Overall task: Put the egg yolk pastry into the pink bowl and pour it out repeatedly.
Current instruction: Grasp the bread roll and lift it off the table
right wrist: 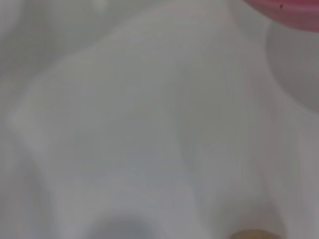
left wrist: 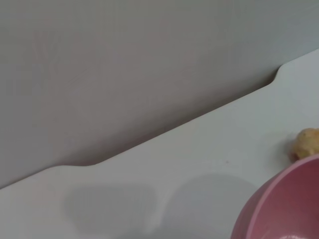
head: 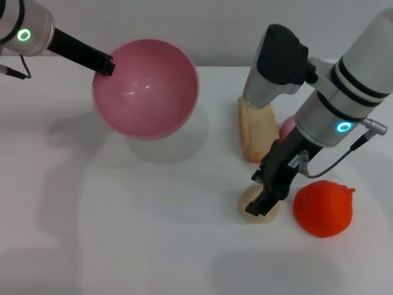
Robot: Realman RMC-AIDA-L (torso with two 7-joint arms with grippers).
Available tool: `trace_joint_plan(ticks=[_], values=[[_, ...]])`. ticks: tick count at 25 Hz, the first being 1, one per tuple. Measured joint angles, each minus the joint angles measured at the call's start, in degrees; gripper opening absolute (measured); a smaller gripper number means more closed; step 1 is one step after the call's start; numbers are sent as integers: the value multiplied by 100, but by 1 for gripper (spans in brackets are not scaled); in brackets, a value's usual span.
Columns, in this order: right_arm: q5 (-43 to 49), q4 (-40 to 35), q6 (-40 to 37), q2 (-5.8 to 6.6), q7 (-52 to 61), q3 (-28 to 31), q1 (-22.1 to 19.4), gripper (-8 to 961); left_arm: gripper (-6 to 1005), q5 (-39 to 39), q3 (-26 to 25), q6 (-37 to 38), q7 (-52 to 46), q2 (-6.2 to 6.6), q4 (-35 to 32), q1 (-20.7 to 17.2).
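The pink bowl (head: 144,89) hangs tilted above the table with its opening towards me, casting a shadow underneath. My left gripper (head: 105,64) is shut on its rim at the back left. Part of the bowl's wall (left wrist: 279,204) shows in the left wrist view, and its edge (right wrist: 289,10) in the right wrist view. The egg yolk pastry (head: 247,201), a pale beige ball, rests on the table right of centre. My right gripper (head: 261,196) is down on top of it and covers part of it. A sliver of the pastry (right wrist: 251,234) shows in the right wrist view.
A long golden-brown bread piece (head: 256,132) stands behind the right arm. A pink ball (head: 287,128) peeks out beside it. A crumpled orange-red object (head: 323,208) lies just right of the pastry. White tabletop (head: 153,233) spreads across the front and left.
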State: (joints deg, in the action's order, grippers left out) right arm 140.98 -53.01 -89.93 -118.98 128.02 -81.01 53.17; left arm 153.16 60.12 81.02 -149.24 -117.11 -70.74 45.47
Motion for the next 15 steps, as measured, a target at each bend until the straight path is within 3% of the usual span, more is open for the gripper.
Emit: trace_joint_plan(ticks=[15], values=[[-8,419,585,-12,89,-392,38,724,42,-40,18,24,0,-31,-10,46]])
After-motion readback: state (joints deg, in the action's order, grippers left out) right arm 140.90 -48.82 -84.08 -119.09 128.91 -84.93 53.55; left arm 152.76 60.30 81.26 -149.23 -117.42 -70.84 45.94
